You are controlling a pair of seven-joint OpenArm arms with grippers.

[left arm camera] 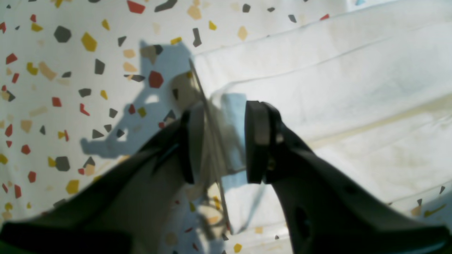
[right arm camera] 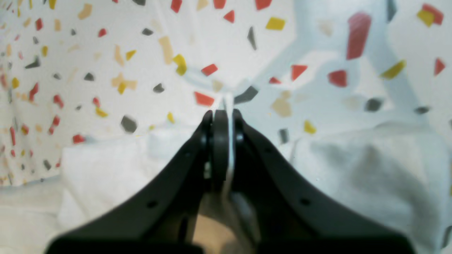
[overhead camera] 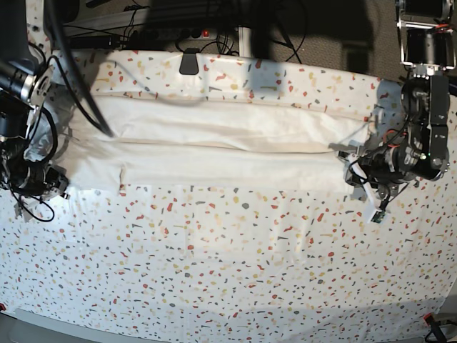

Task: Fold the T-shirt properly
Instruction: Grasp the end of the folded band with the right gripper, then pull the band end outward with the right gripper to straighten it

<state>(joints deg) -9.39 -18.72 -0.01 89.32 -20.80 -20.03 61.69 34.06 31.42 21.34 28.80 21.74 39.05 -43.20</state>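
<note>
One end gripped, three o'clock: T-shirt [overhead camera: 214, 146] soft, limp, light; left jaws part open over hem, right jaws pressed onto cloth.

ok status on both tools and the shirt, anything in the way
Right tool shut, pinching T-shirt, speckled table cover beneath it. Left tool part open over T-shirt edge. Shirt lies as long folded band. Nothing in the way.
</note>
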